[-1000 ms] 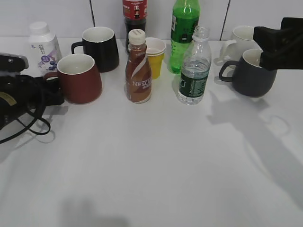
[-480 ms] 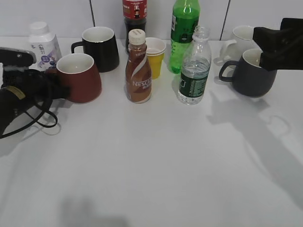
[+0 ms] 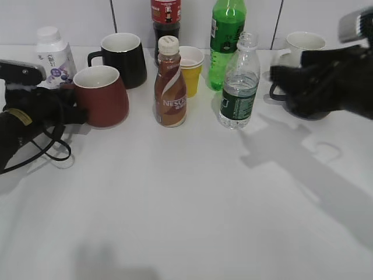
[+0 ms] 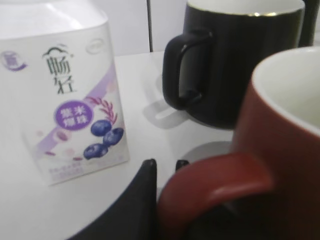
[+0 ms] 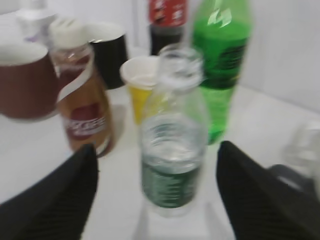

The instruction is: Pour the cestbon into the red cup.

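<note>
One cestbon [image 3: 238,87] stands upright, uncapped mouth up, beside Nescafe bottle [image 3: 170,84].

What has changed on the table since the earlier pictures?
The right claw moved left toward the cestbon, open and not touching it. The left claw moved to the red cup handle; the cup shifted slightly right. The other bottles and cups stayed.

cestbon [image 3: 238,81]: clear ribbed plastic, dark green film label
red cup [image 3: 100,95]: glazed ceramic, satin red-brown outside, white inside
black mug [image 3: 123,59]: glossy ceramic (thin gilt line at rim, left wrist view)
brown bottle [image 3: 170,84]: shiny printed sleeve
yoghurt bottle [image 4: 62,95]: matt white plastic
table [image 3: 186,204]: smooth, white, faint sheen
</note>
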Controlling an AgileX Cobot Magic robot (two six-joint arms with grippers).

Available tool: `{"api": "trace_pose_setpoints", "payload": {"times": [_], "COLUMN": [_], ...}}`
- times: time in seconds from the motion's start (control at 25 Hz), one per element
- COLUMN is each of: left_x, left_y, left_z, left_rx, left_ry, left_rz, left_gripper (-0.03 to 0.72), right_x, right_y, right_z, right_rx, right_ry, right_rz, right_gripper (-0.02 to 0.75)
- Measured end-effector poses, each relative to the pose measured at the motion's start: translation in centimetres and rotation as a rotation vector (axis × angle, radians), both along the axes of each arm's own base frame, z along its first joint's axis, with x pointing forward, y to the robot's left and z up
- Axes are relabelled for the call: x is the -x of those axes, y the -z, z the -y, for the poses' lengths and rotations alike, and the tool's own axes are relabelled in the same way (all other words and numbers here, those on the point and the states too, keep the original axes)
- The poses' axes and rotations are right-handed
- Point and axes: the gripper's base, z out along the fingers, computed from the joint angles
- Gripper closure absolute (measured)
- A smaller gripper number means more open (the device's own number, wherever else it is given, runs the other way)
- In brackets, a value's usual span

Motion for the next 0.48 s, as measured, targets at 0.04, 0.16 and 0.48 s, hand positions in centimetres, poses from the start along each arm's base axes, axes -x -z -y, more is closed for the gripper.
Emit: {"api": "trace_pose_setpoints", "payload": {"times": [0.04,0.16,0.48], "left_x": [0.4,1.8,5.7], "left_y": [-0.4,-2.1,-7.6], "left_z": [-0.1,-0.3,-0.8], "left_rx": [-0.001,0.002,-0.014], "left_ry": [0.0,0.004,0.037], "left_rz": [0.002,0.028,0.112], "left_gripper": [0.616,0.62,0.621], "right_x": [-0.2,-1.0,-5.2], "right_y": [0.5,2.9,7.5], "right_z": [-0.3,-0.9,-2.1], "right_rx": [-0.007,-0.016,-0.024], "right_ry": [-0.023,-0.058,-0.039], "right_rz": [-0.004,-0.057,-0.142], "right_gripper": [0.189,0.127,0.111]}}
